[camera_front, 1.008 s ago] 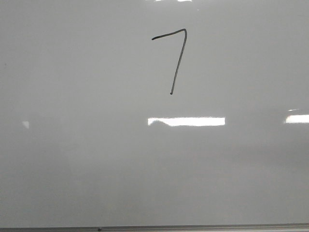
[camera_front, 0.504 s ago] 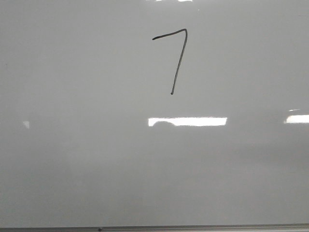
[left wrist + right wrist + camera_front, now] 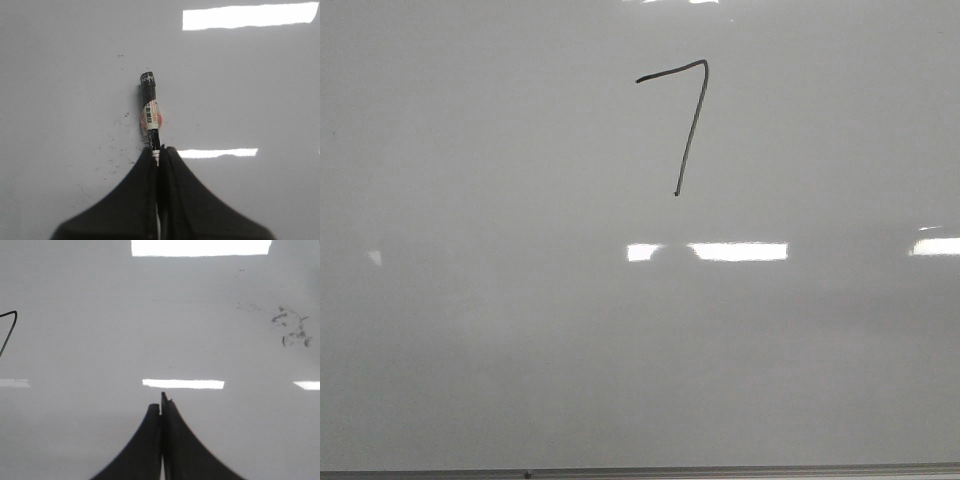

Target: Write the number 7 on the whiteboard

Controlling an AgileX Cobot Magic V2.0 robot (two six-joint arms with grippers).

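A dark hand-drawn number 7 stands on the glossy pale whiteboard, upper middle in the front view; a corner of it shows in the right wrist view. No gripper shows in the front view. In the left wrist view my left gripper is shut and empty; a black marker pen with a white label, in front of a round red piece, is on the whiteboard beyond the fingertips. My right gripper is shut and empty over the whiteboard.
A thin grey frame strip runs along the board's lower edge. Bright rectangular light reflections lie below the 7. Faint dark smudges mark the board in the right wrist view, and specks near the marker.
The 7 is unchanged. A dark shape in the bright reflection below it has shifted right and now splits the reflection in two.
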